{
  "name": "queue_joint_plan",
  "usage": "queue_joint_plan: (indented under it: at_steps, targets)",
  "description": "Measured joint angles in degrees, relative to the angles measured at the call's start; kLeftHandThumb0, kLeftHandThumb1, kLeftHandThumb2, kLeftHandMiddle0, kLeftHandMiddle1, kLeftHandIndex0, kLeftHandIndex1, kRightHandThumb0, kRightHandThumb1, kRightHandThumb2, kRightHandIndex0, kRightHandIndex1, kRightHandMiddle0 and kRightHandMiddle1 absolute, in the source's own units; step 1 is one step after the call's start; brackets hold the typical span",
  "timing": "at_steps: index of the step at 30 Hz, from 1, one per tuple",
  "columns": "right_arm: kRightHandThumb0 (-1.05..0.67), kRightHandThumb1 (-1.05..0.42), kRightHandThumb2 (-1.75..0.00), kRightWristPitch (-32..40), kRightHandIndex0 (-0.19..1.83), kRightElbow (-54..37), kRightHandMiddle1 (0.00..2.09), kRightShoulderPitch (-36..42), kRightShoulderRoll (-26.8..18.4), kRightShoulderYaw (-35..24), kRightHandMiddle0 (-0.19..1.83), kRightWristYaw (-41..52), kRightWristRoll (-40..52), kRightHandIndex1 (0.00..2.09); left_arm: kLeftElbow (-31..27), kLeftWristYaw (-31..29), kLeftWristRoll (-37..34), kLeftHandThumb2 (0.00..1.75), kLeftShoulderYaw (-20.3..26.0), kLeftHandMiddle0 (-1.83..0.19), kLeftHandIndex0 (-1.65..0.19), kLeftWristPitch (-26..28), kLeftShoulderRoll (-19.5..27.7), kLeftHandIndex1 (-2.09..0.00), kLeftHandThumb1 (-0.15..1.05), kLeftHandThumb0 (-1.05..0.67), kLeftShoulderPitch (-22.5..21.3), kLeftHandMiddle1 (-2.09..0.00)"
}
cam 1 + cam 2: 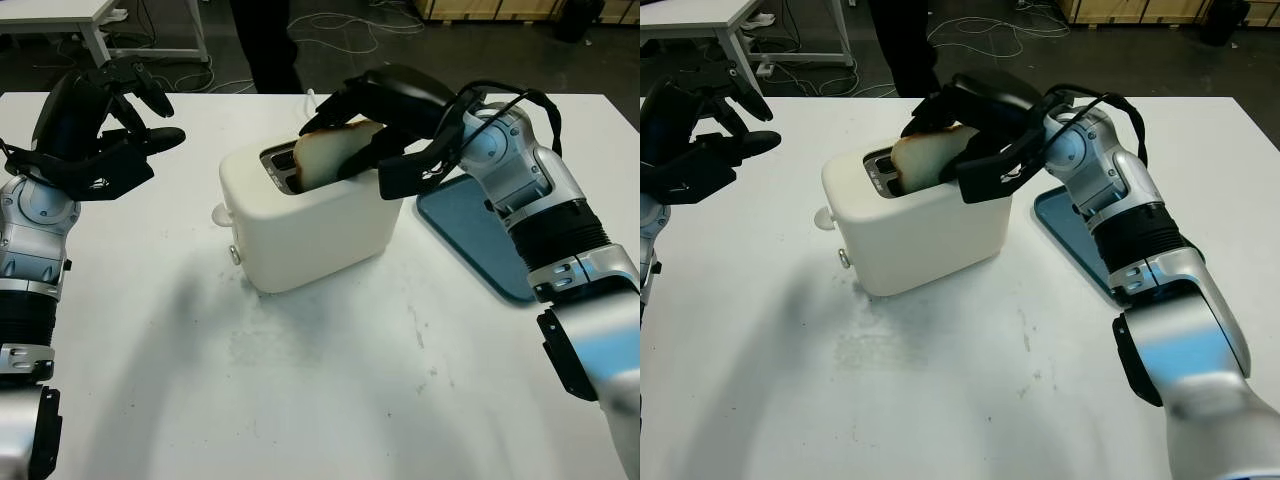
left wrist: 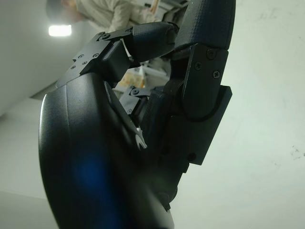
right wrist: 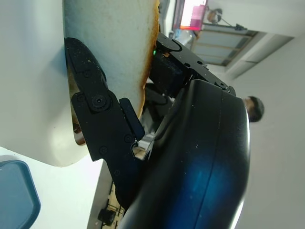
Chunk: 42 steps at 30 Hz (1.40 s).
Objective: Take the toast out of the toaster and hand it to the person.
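A white toaster [image 1: 300,225] stands in the middle of the white table [image 1: 300,400]. A slice of toast [image 1: 325,155], browned along its edge, sticks up tilted out of the slot. My right hand [image 1: 385,125] is closing on the toast from the right, one finger over the top and the others below. In the right wrist view a black finger [image 3: 95,119] presses flat against the pale toast [image 3: 114,47] above the toaster [image 3: 28,95]. My left hand [image 1: 110,125] is nearly closed, raised above the table's left side, well apart from the toaster.
A blue tray [image 1: 470,235] lies on the table right of the toaster, under my right forearm. A person in dark trousers [image 1: 265,40] stands beyond the far edge. Cables and a table leg show on the floor behind.
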Motion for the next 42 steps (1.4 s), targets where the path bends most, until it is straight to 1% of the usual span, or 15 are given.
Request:
queue_joint_plan:
  at_steps: [1, 2, 5, 8, 11, 16, 18, 23, 26, 28, 32, 34, 37, 40, 42]
  targets:
    - [-0.49, -0.78, -0.01, -0.2, 0.94, 0.0, 1.51, 0.0, -0.1, 0.0, 0.83, -0.1, -0.1, 1.63, 0.0, 0.0, 0.0, 0.15, 0.0, -0.7, -0.58, 0.0, 0.0, -1.46, 0.92, -1.05, 0.0, -1.45]
    - [-0.52, -0.8, -0.02, -0.5, 1.0, 0.0, 1.65, 0.0, -0.2, 0.0, 0.83, -0.4, -0.3, 1.7, 0.0, 0.0, 0.1, 0.14, 0.0, -0.7, -0.58, 0.1, 0.0, -1.46, 0.92, -1.05, 0.0, -1.45]
    - [-0.57, -0.88, -0.06, -1.9, 1.09, 0.0, 1.73, 0.0, -0.9, 0.2, 0.86, -2.7, -2.1, 1.74, -0.1, 0.0, 0.1, 0.13, 0.0, -0.7, -0.58, 0.4, 0.0, -1.47, 0.92, -1.05, 0.0, -1.46]
    - [-0.59, -0.92, -0.28, -2.9, 1.11, 0.0, 1.66, 0.0, -1.1, 0.4, 0.88, -4.4, -3.5, 1.74, -0.1, 0.0, 0.1, 0.13, 0.0, -0.7, -0.58, 0.4, -0.3, -1.47, 0.92, -1.05, 0.0, -1.45]
    - [-0.56, -0.92, -0.37, -3.5, 1.15, 0.7, 1.74, 0.0, -1.0, 0.0, 0.9, -4.9, -3.3, 1.75, -0.1, 0.0, 0.1, 0.13, 0.0, -0.7, -0.58, 0.4, -0.5, -1.47, 0.92, -1.05, 0.1, -1.45]
    - [-0.5, -0.92, -0.38, -7.5, 1.18, 2.5, 1.75, 0.0, -0.6, -2.6, 0.92, -9.6, -1.5, 1.75, -0.1, 0.0, 0.1, 0.12, 0.0, -0.7, -0.58, 0.4, -0.5, -1.47, 0.92, -1.05, 0.1, -1.46]
    - [-0.5, -0.92, -0.41, -8.4, 1.15, 2.7, 1.75, -0.2, -0.5, -4.0, 0.88, -10.8, -0.5, 1.75, -0.2, 0.0, 0.1, 0.12, 0.0, -0.7, -0.58, 0.8, -0.5, -1.47, 0.92, -1.05, 0.2, -1.46]
    - [-0.5, -0.92, -0.4, -8.1, 1.07, 4.4, 1.75, -2.8, -0.4, -8.2, 0.82, -11.1, 4.4, 1.75, -0.5, 0.0, 0.1, 0.11, 0.0, -0.7, -0.59, 1.5, -0.5, -1.46, 0.92, -1.05, 1.0, -1.45]
    - [-0.54, -0.92, -0.38, -7.5, 1.01, 8.2, 1.75, -5.6, -0.7, -11.0, 0.77, -12.0, 6.8, 1.75, -0.5, 0.0, 0.1, 0.12, 0.0, -0.7, -0.59, 1.5, -0.5, -1.46, 0.92, -1.05, 1.2, -1.44]
    - [-0.57, -0.92, -0.37, -7.4, 1.02, 11.4, 1.75, -7.3, -1.1, -12.7, 0.79, -12.9, 7.9, 1.75, -0.5, 0.0, 0.1, 0.12, 0.0, -0.7, -0.58, 1.5, -0.5, -1.45, 0.92, -1.05, 1.2, -1.44]
    - [-0.54, -0.92, -0.33, -6.9, 1.04, 16.1, 1.75, -10.4, -2.0, -16.2, 0.83, -14.2, 10.6, 1.75, -0.5, 0.0, 0.1, 0.12, 0.0, -0.71, -0.58, 1.5, -0.5, -1.46, 0.92, -1.05, 1.2, -1.44]
    - [-0.53, -0.92, -0.29, -6.8, 1.05, 18.5, 1.66, -11.6, -2.3, -18.2, 0.89, -15.0, 12.9, 1.75, -0.5, 0.0, 0.1, 0.12, 0.0, -0.71, -0.58, 1.5, -0.5, -1.46, 0.92, -1.05, 1.2, -1.45]
    - [-0.52, -0.92, -0.29, -5.1, 1.02, 22.5, 1.73, -12.7, -2.7, -20.3, 0.83, -16.5, 14.8, 1.75, -0.5, 0.0, 0.1, 0.12, 0.0, -0.71, -0.58, 1.5, -0.5, -1.46, 0.92, -1.05, 1.2, -1.44]
    - [-0.45, -0.92, -0.31, 0.2, 0.96, 27.3, 1.74, -13.1, -2.5, -22.7, 0.72, -17.6, 17.3, 1.75, -0.5, 0.0, 0.1, 0.12, 0.0, -0.71, -0.58, 1.5, -0.5, -1.47, 0.92, -1.05, 1.2, -1.44]
    - [-0.4, -0.92, -0.33, 3.3, 0.95, 30.7, 1.74, -13.0, -2.1, -24.6, 0.72, -17.8, 19.5, 1.75, -0.5, 0.0, 0.1, 0.12, 0.0, -0.71, -0.58, 1.5, -0.5, -1.47, 0.92, -1.05, 1.2, -1.44]
